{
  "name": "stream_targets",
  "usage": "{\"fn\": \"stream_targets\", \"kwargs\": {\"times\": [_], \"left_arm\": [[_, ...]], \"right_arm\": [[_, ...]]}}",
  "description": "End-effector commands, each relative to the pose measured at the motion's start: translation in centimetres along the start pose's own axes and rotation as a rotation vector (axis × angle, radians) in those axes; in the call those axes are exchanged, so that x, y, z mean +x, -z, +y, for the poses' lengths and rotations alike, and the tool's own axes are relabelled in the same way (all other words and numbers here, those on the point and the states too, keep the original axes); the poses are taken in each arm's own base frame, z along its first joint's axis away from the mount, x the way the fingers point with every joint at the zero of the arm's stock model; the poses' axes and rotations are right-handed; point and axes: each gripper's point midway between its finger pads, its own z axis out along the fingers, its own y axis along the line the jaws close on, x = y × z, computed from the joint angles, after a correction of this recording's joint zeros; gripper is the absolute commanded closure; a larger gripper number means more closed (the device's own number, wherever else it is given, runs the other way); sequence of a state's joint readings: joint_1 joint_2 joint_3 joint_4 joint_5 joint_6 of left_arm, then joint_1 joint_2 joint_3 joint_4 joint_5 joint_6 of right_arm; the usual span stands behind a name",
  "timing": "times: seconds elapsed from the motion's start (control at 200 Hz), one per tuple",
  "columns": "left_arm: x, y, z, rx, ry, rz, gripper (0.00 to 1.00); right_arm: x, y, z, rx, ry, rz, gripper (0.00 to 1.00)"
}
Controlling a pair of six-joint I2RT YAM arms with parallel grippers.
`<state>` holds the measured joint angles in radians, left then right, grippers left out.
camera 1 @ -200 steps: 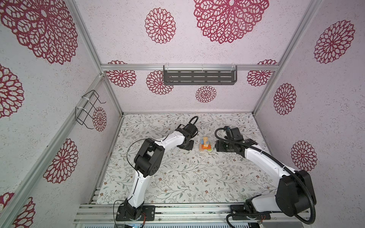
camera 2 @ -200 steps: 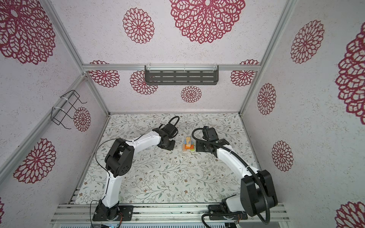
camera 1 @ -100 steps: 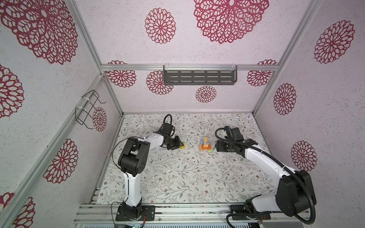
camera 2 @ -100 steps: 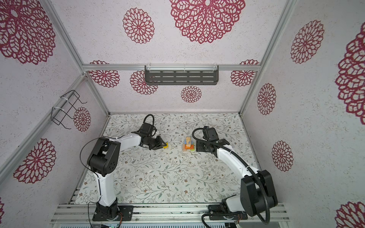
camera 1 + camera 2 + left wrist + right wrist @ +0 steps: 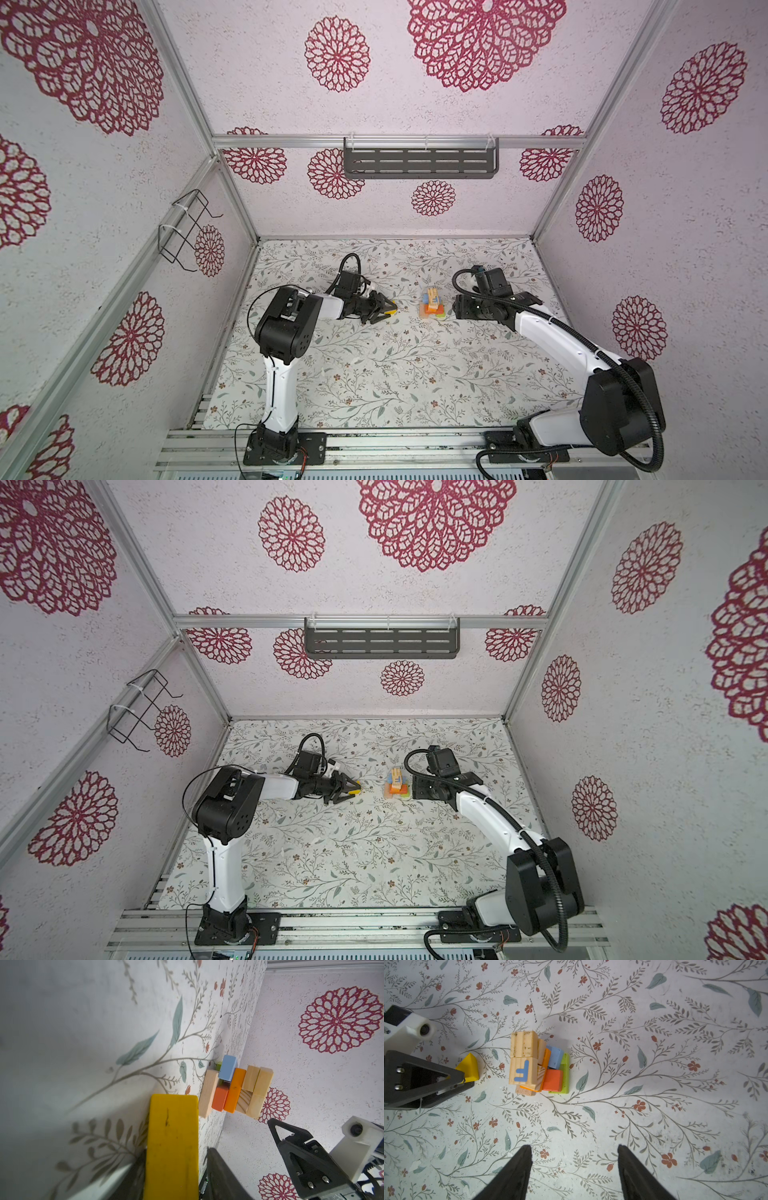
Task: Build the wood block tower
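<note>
In both top views the small multicoloured wood-block tower (image 5: 432,305) stands on the floral-patterned table (image 5: 374,374), towards its far edge and near the middle. The left gripper (image 5: 388,313) lies low just left of the tower, with a yellow wooden block (image 5: 391,308) at its tips.

In the left wrist view the yellow block runs between the jaws. A slim gap seems to show on one side, so I cannot tell whether it is pinched or only straddled. The grip should be firm before lifting. The block should then rise clear of the top cubes and come down flat and centred, because the layers sit staggered and a sideways nudge could topple them. The tower stands ahead of the block's end, near but apart.

In the right wrist view the right gripper (image 5: 573,1146) hangs spread and empty, with the tower ahead of its tips and not touching. A natural wooden cube with a blue letter F (image 5: 522,1072) sits on top.
</note>
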<state>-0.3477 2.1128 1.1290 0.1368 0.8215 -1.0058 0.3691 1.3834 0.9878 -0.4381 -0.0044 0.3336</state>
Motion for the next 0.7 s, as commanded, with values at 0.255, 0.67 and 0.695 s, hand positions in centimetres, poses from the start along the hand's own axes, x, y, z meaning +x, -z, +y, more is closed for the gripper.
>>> {"fn": "stream_targets", "kwargs": {"times": [0.255,0.67,0.695], "left_arm": [[0.6,1.6,4.3,-0.215,0.044,-0.026,0.46],[-0.4,9.7,4.4,-0.614,-0.131,-0.245,0.3],[-0.5,10.3,4.0,-0.656,-0.168,-0.259,0.3]], "right_arm": [[-1.5,1.1,0.3,-0.018,-0.005,-0.047,0.31],[-1.4,1.2,0.3,-0.024,-0.004,-0.052,0.31],[-1.4,1.2,0.3,-0.025,-0.004,-0.052,0.31]]}}
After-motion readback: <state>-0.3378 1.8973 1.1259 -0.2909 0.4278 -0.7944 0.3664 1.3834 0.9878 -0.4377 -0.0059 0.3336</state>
